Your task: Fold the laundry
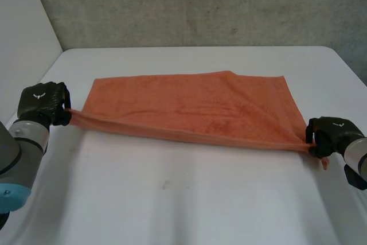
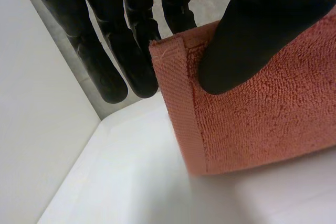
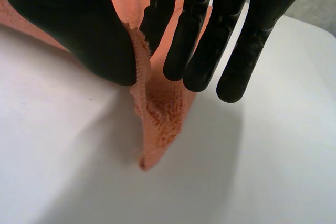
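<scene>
Orange towel on the white worktop; left hand and right hand each pinch a near corner between thumb and fingers; the fold seems barely begun.

On the flat white table the near half is left bare — the middle is barred by the taut orange terry towel.

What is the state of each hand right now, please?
Left hand: shut, pinching the orange towel at its near left corner, between thumb and fingers.
Right hand: shut, pinching the orange towel at its near right corner.
</scene>
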Motion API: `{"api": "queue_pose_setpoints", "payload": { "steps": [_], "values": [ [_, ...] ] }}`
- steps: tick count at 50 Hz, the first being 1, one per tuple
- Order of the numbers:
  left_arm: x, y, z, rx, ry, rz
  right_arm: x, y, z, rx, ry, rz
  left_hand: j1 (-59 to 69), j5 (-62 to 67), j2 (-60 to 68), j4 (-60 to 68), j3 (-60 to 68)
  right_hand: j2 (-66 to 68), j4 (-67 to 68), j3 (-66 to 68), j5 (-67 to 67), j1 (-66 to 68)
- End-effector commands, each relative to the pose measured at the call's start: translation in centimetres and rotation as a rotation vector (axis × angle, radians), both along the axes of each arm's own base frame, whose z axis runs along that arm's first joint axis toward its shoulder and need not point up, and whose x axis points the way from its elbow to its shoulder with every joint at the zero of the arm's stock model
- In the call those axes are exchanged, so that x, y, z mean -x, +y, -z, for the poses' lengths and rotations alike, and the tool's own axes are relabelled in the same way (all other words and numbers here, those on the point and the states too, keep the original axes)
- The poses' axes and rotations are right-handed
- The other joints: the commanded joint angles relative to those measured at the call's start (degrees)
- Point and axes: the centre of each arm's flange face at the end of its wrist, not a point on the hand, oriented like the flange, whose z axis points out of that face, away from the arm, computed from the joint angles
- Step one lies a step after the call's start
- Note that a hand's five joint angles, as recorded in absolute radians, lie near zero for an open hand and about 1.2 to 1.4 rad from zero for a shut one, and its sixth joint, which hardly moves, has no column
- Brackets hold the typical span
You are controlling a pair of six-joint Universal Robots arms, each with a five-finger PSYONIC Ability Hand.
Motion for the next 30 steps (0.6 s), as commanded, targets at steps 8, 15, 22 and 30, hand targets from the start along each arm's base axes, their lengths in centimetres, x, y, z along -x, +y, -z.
{"api": "queue_pose_setpoints", "payload": {
  "steps": [8, 15, 22, 30],
  "values": [
    [-1.2, 4.1, -9.0, 0.098, 0.003, -0.025, -0.1, 3.6, -14.1, 0.329, 0.190, -0.110, 14.3, 14.9, 11.1, 11.5, 11.5, 12.3, 11.6, 12.0, 13.7, 24.5],
    [-1.0, 7.4, -12.2, 0.071, 0.003, 0.048, 0.5, 6.2, -16.9, 0.288, 0.392, -0.181, 14.3, 14.9, 11.1, 11.5, 11.5, 12.3, 11.6, 12.0, 13.7, 24.5],
    [-1.1, 7.5, -10.1, -0.028, -0.024, 0.059, 0.6, 5.3, -14.8, 0.199, 0.461, -0.235, 14.3, 14.9, 11.1, 11.5, 11.5, 12.3, 11.6, 12.0, 13.7, 24.5],
    [-1.0, 4.3, -5.3, -0.160, -0.044, 0.060, 0.6, 1.6, -9.7, 0.111, 0.434, -0.259, 14.3, 14.9, 11.1, 11.5, 11.5, 12.3, 11.6, 12.0, 13.7, 24.5]
  ]
}}
